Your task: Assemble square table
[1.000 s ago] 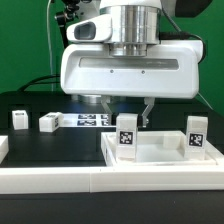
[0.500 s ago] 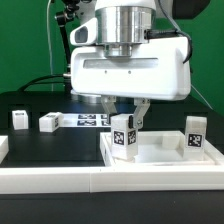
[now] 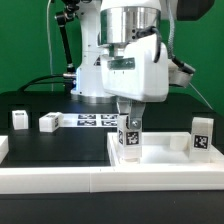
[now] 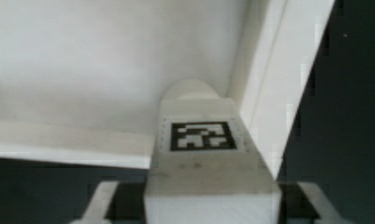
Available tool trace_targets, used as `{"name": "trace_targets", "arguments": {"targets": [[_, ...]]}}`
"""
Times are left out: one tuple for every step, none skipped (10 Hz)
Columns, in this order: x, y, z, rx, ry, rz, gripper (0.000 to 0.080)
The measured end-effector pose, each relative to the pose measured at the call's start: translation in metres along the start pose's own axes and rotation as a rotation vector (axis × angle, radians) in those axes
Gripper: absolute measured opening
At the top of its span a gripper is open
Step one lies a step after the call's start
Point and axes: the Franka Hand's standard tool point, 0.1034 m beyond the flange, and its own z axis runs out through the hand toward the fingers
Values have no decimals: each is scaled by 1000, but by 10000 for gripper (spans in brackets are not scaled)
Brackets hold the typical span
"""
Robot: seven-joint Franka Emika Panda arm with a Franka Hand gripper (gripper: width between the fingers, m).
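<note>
Claw (image 3: 129, 126) clenched on tagged leg post (image 3: 128, 140), upright over square tabletop (image 3: 165, 167), near its rim

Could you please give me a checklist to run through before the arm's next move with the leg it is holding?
1. The gripper is shut on the held leg post: ok.
2. The held leg post is roughly upright: ok.
3. It is over the table top, beside the rim: ok.
4. Its tip lines up with a hole: cannot tell, hidden.
5. The other leg post stands clear of the gripper: ok.
</note>
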Motion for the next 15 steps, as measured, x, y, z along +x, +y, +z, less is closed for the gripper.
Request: {"name": "trace_targets", "arguments": {"targets": [[-2, 0, 0, 0, 1, 86, 290], [-2, 0, 0, 0, 1, 138, 290], [-3, 0, 0, 0, -1, 200, 290], [-3, 0, 1, 1, 0, 228, 290], [-3, 0, 1, 4, -2, 270, 290], [-4, 0, 1, 4, -5, 291, 290], [-4, 0, 1, 5, -5, 257, 392], [-4, 0, 1, 5, -6, 220, 543], [-2, -1, 0, 5, -6, 182, 616], [-2, -1, 0, 4, -7, 145, 639], [-3, -1, 0, 2, -7, 30, 639], [-4, -3, -1, 4, -8, -119, 648], [-2, -3, -1, 9, -5, -251, 648], [-2, -3, 0, 10, -3, -277, 649], [-2, -3, 0, 10, -2, -372, 649]]}}
